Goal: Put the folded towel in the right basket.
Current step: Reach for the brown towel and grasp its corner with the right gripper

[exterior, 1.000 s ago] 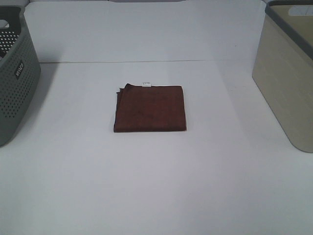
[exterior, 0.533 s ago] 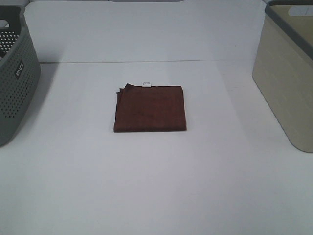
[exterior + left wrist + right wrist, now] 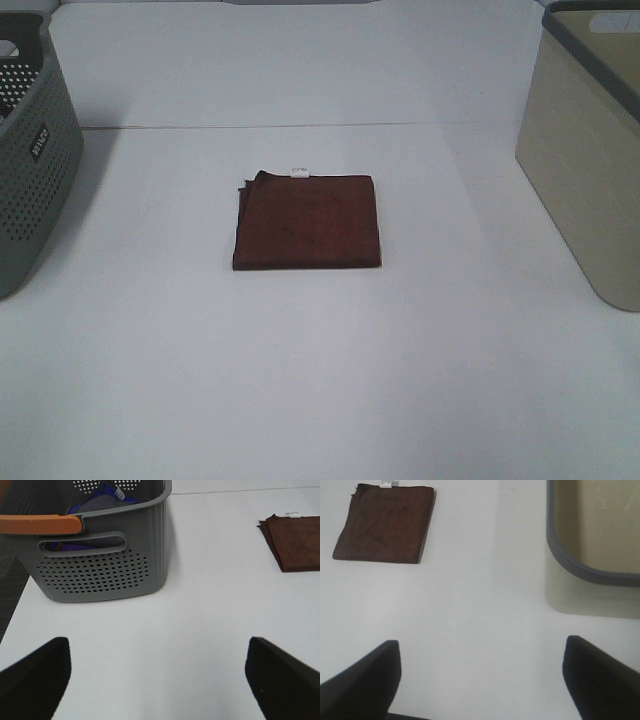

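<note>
Nothing moved since earlier frames: dark brown folded square towel [image 3: 307, 222] lies flat mid white table [image 3: 300, 380], small white tag at its far edge, well apart from both baskets. Beige solid-walled right basket w/ grey rim [image 3: 590, 150] at right edge; grey perforated left basket [image 3: 30, 170] at left edge. Grippers show only in wrist cams. Left wrist cam: left gripper [image 3: 157, 677] jaws spread wide, nothing between, near grey basket; orange bar [image 3: 40, 524] on its rim, grey and purple cloth [image 3: 97, 502] inside. Right wrist cam: right gripper [image 3: 480, 677] likewise wide, nothing held, btwn towel and beige basket; pale interior seen from above
</note>
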Available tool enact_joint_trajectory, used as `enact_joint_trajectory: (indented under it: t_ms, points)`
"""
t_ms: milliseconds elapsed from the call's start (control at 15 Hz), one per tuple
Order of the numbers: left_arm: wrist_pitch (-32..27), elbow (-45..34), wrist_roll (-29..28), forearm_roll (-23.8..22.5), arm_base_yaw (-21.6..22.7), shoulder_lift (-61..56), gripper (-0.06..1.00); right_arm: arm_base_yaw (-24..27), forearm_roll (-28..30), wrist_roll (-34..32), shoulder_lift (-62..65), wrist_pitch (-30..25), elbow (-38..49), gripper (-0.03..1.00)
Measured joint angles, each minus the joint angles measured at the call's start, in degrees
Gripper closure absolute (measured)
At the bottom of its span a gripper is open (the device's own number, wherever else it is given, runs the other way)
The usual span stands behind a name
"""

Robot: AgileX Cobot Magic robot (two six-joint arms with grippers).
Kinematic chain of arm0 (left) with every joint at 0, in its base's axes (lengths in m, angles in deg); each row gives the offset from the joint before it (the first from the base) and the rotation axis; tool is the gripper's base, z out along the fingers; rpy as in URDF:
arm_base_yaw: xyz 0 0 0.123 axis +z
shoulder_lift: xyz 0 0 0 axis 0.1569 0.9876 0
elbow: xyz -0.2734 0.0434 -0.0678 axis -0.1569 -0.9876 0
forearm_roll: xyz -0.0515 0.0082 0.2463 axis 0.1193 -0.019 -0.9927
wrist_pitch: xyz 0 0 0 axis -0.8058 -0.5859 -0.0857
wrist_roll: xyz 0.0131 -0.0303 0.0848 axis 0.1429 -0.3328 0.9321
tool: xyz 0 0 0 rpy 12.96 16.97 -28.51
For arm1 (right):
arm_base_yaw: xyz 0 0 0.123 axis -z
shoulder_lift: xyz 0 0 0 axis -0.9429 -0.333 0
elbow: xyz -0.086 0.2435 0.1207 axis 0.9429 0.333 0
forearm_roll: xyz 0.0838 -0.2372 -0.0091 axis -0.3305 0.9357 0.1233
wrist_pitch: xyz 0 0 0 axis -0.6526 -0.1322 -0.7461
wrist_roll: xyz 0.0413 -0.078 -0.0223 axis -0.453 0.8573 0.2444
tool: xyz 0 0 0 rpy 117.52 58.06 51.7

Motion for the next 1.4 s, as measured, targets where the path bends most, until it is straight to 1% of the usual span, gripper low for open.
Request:
enact_joint_trajectory:
  t_ms: [133, 333, 533, 600, 733, 800, 867, 1067, 1333, 1400]
  points:
    - [0.0, 0.0, 0.0, 0.0, 0.0, 0.0, 0.06, 0.0, -2.2, 2.0, -8.4, -1.2, -5.6, 0.12]
    - [0.0, 0.0, 0.0, 0.0, 0.0, 0.0, 0.06, -0.6, -4.5, 3.0, -19.1, -2.1, -12.4, 0.12]
    - [0.0, 0.0, 0.0, 0.0, 0.0, 0.0, 0.06, -7.0, -3.8, 3.0, -26.5, -1.9, -16.3, 0.12]
    - [0.0, 0.0, 0.0, 0.0, 0.0, 0.0, 0.06, -11.3, -3.6, 2.1, -30.9, -1.0, -18.1, 0.12]
    - [0.0, 0.0, 0.0, 0.0, 0.0, 0.0, 0.06, -15.8, -3.4, 1.7, -37.3, 1.2, -20.4, 0.12]
    - [0.0, 0.0, 0.0, 0.0, 0.0, 0.0, 0.06, -17.2, -4.1, 1.7, -40.5, 1.8, -21.9, 0.12]
    - [0.0, 0.0, 0.0, 0.0, 0.0, 0.0, 0.06, -17.8, -4.8, 1.7, -42.4, 2.1, -22.7, 0.12]
    - [0.0, 0.0, 0.0, 0.0, 0.0, 0.0, 0.06, -18.7, -10.1, 1.7, -53.2, 1.5, -28.8, 0.15]
    - [0.0, 0.0, 0.0, 0.0, 0.0, 0.0, 0.06, -18.4, -11.4, 1.5, -64.2, 0.7, -35.8, 0.17]
    - [0.0, 0.0, 0.0, 0.0, 0.0, 0.0, 0.06, -18.0, -13.0, 1.5, -66.6, 0.7, -37.5, 0.18]
